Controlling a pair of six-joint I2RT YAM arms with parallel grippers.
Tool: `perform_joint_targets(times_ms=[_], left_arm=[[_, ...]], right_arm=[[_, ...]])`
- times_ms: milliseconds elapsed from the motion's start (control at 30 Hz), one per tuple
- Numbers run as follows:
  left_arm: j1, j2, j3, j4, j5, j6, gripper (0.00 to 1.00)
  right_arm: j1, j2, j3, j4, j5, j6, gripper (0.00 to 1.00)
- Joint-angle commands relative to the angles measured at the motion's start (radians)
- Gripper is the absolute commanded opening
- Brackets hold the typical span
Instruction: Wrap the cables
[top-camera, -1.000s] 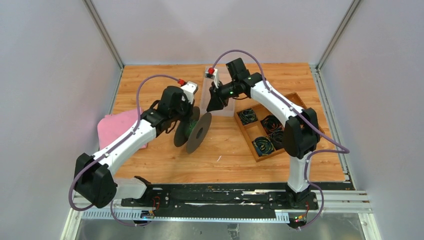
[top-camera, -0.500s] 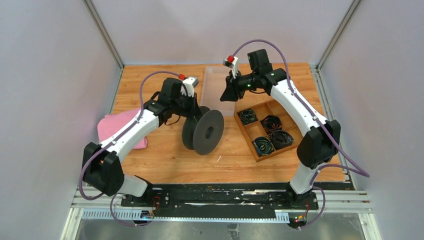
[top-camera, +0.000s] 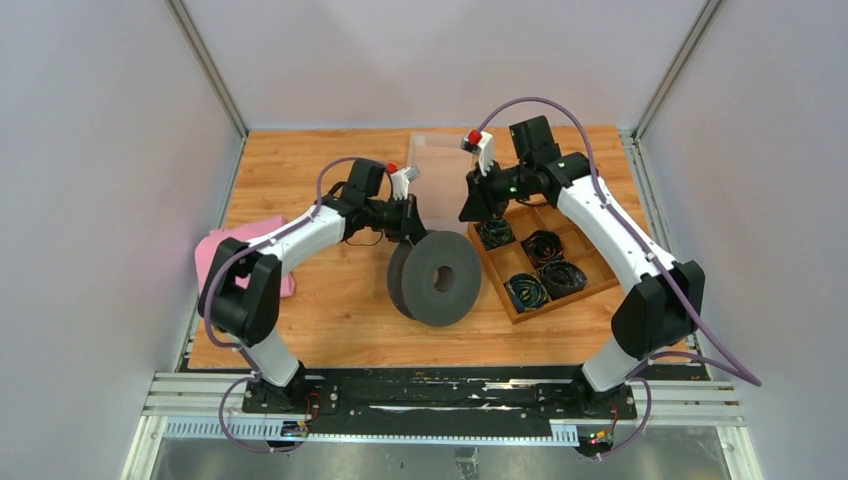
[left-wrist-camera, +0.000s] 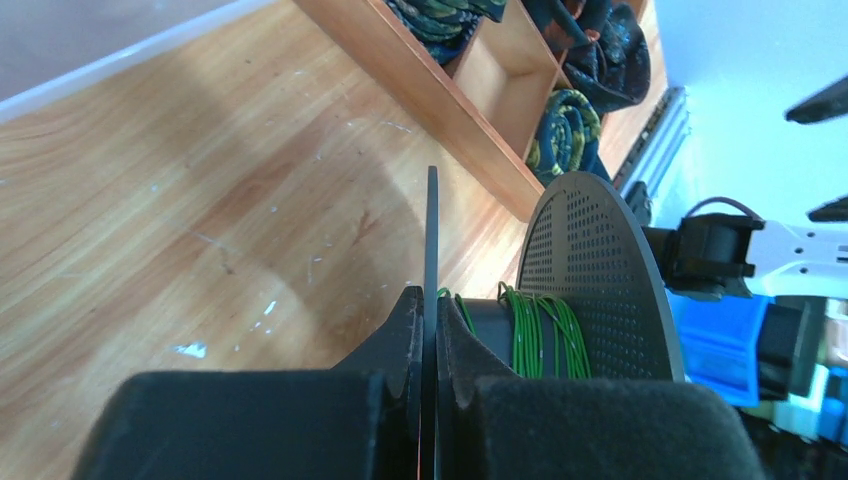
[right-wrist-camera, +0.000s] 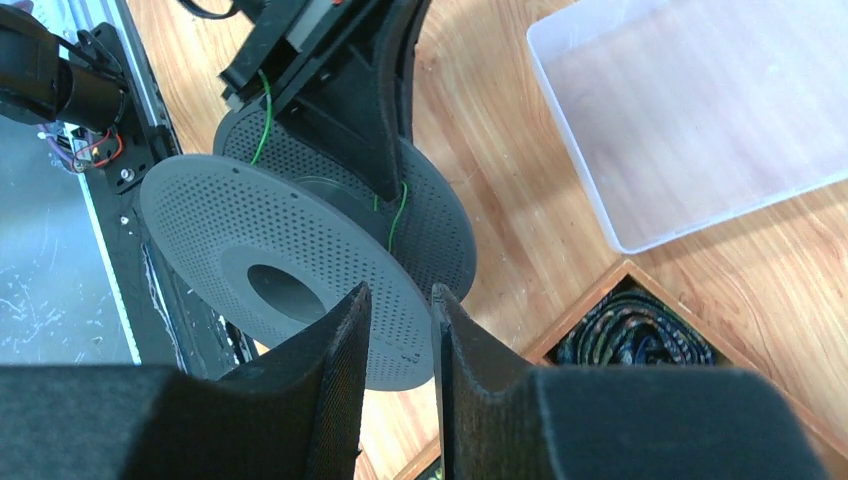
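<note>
A dark grey perforated spool (top-camera: 437, 278) is held tilted above the wooden table, with green wire (left-wrist-camera: 531, 329) wound on its hub. My left gripper (top-camera: 410, 216) is shut on the spool's thin rear flange (left-wrist-camera: 431, 230), which runs between the pads. In the left wrist view the gripper (left-wrist-camera: 431, 296) sits just beside the hub. My right gripper (top-camera: 478, 210) hangs over the back-left corner of the wooden tray (top-camera: 492, 268). It is narrowly open and empty (right-wrist-camera: 398, 296). The right wrist view shows the spool (right-wrist-camera: 300, 270) below and a green strand (right-wrist-camera: 400, 215) by the left fingers (right-wrist-camera: 370, 100).
The wooden tray holds several coiled cables (top-camera: 527, 291) in its compartments, also in the left wrist view (left-wrist-camera: 565, 130). A clear plastic bin (top-camera: 440, 165) sits at the back centre, also in the right wrist view (right-wrist-camera: 690, 110). A pink cloth (top-camera: 225, 255) lies at the left edge.
My left arm has carried the spool right and nearer, turning its face toward the camera. My right gripper has moved right, from over the clear bin to over the wooden tray.
</note>
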Motion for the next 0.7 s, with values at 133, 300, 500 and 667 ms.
perform_joint_targets(times_ms=[133,300,500,667], left_arm=[[0.000,0.132,0.100,0.052,0.246,-0.041,0.00],[0.000,0.194,0.149,-0.025,0.323,0.034,0.00],[0.000,0.266,0.194,-0.120,0.363,0.128,0.00],[-0.001,0.319,0.251,-0.206,0.391,0.206,0.00]], right_arm=[[-0.028,-0.072,-0.068,-0.033,0.019,-0.027,0.29],[-0.033,-0.070,-0.086,-0.029,0.000,-0.029,0.29],[-0.034,-0.072,-0.110,-0.028,-0.013,-0.035,0.29],[-0.036,-0.071,-0.126,-0.028,-0.023,-0.039,0.29]])
